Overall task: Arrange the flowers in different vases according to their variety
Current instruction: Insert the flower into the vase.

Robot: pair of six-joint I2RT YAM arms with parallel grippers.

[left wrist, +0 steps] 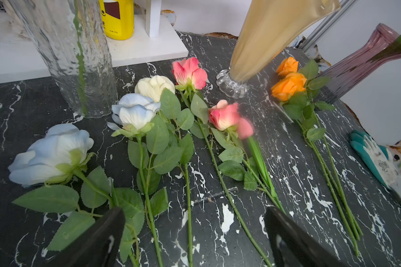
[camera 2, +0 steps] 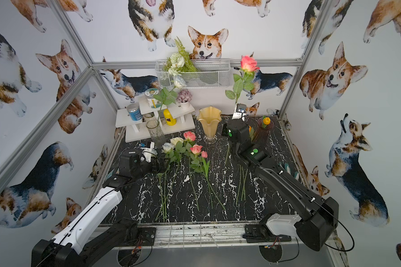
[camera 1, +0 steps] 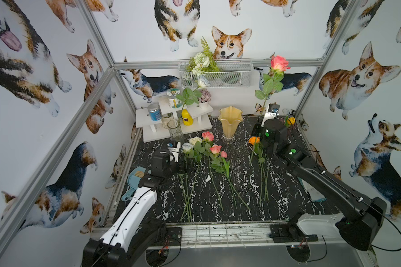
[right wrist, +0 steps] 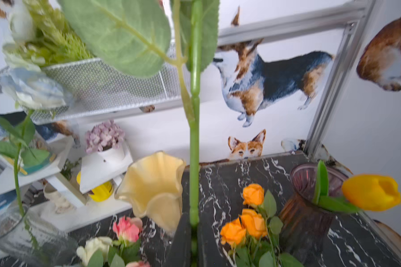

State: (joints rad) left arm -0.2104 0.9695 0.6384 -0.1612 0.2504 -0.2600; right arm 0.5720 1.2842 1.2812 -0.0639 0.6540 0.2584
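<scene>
Flowers lie in rows across the middle of the tabletop [camera 1: 283, 201]: white roses [camera 1: 191, 144] toward the left edge, pink roses [camera 1: 214, 148] central, orange roses [camera 1: 254, 140] toward the right. Our left gripper [left wrist: 195, 211] hangs spread wide over the white stems, holding nothing. Farther back, our right gripper [right wrist: 194, 227] pinches the stem of a pink rose [camera 1: 279, 63], held upright. We judge the pink placing is in hand: next, lower that stem into the empty cream vase [camera 1: 230, 122] by the far edge.

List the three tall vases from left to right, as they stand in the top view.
Clear textured glass cylinder vase → creamy-yellow vase with a wavy flared rim → dark purple ribbed glass vase.
</scene>
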